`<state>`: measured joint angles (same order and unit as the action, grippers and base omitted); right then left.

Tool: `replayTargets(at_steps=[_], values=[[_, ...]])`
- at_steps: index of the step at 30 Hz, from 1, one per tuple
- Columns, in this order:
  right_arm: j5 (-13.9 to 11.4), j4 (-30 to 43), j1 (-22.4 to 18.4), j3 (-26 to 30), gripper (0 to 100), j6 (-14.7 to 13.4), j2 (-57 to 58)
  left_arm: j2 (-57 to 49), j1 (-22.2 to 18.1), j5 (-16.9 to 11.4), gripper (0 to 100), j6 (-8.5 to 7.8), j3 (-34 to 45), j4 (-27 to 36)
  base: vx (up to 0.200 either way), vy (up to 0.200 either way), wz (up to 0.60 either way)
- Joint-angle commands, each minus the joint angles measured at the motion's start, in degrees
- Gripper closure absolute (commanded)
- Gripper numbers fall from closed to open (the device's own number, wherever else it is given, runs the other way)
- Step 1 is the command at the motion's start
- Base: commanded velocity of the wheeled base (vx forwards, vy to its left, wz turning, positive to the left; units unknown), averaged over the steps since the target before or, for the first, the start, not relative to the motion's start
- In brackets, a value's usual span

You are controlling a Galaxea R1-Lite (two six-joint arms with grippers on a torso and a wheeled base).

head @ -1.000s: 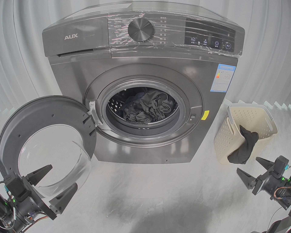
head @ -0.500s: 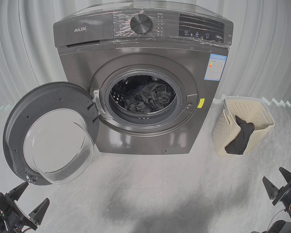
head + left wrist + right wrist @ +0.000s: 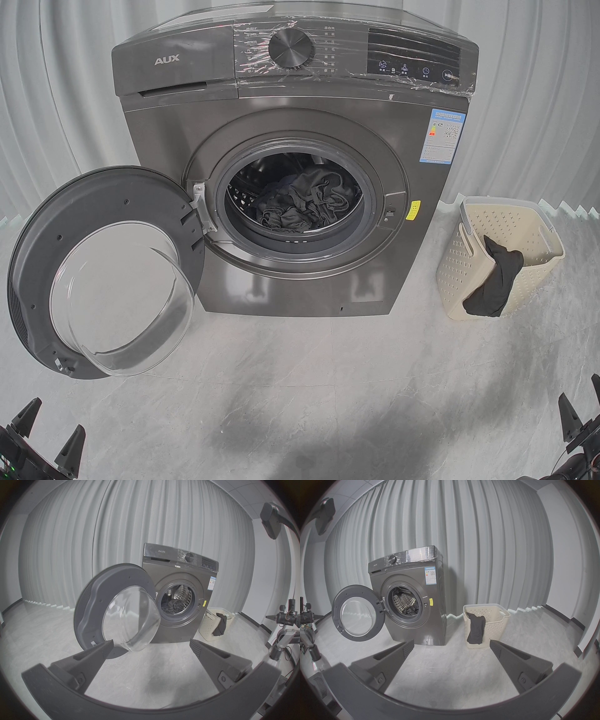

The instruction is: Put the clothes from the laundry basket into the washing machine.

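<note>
Cut off at the head view's edge, my left pincer [image 3: 150,643] and right pincer [image 3: 451,642] show whole in the wrist views: gaping wide, empty, facing the washing machine [image 3: 294,275].

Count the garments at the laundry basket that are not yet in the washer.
1: a dark garment is draped over the rim of the laundry basket, hanging down its outer wall. More may lie hidden deeper inside the basket.
</note>
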<state>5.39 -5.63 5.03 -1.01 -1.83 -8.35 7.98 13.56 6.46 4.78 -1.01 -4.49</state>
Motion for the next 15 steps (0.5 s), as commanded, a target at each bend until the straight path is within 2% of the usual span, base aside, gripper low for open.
replayTargets(at_steps=[1, 2, 4, 5, 6, 7, 8, 9, 10, 11, 12, 14, 15], values=[[-2.58, 2.73, -4.16, 1.01, 0, 1.04, 6.24, -2.71, -2.22, 0.39, 0, -0.21, 1.01, 0.27, 0.000, 0.000, 0.00], [-4.60, 3.61, -4.77, 0.57, 0, 1.48, 8.26, -2.62, -3.54, 0.48, 0, -0.30, 1.01, 0.27, 0.000, 0.000, 0.00], [-6.18, 3.17, -4.77, 0.66, 0, 2.53, 8.35, -2.71, -7.67, 0.39, 0, -1.26, 1.01, 0.36, 0.000, 0.000, 0.00], [-5.65, 3.26, -4.77, 0.57, 0, 3.06, 8.35, -2.89, -9.69, 0.31, 0, -1.35, 1.01, 0.36, 0.000, 0.000, 0.00], [-5.65, 3.26, -4.77, 0.57, 0, 3.06, 8.35, -2.89, -9.69, 0.31, 0, -1.35, 1.01, 0.36, 0.000, 0.000, 0.00], [-4.60, 3.79, -4.77, 0.48, 0, 3.32, 8.35, -4.56, -12.68, -0.66, 0, -1.53, 1.01, 0.44, 0.000, 0.000, 0.00], [-3.81, 3.87, -4.68, 0.40, 0, 3.41, 8.35, -7.63, -13.56, -1.80, 0, -1.97, 1.01, 1.41, 0.000, 0.000, 0.00], [-3.10, 3.70, -4.68, 0.48, 0, 3.59, 8.35, -7.98, -13.64, -3.12, 0, -2.76, 1.01, 2.38, 0.000, 0.000, 0.00], [-3.10, 3.70, -4.68, 0.48, 0, 3.59, 8.35, -7.98, -13.64, -3.12, 0, -2.76, 1.01, 2.38, 0.000, 0.000, 0.00], [-0.55, 3.17, -4.77, 0.75, 0, 4.29, 8.35, -7.90, -13.73, -4.35, 0, -2.41, 1.01, 3.17, 0.000, 0.000, 0.00], [-0.03, 3.08, -4.68, 0.75, 0, 4.64, 8.35, -7.90, -13.64, -3.91, 0, -1.88, 1.01, 3.08, 0.000, 0.000, 0.00], [-0.38, 3.17, -4.68, 0.75, 0, 4.55, 8.35, -7.98, -13.56, -3.91, 0, -1.61, 0.84, 3.43, 0.000, 0.000, 0.00], [-0.82, 3.43, -4.68, 0.75, 0, 4.20, 8.35, -7.98, -13.56, -4.26, 0, -2.05, 0.84, 3.61, 0.000, 0.000, 0.00]])
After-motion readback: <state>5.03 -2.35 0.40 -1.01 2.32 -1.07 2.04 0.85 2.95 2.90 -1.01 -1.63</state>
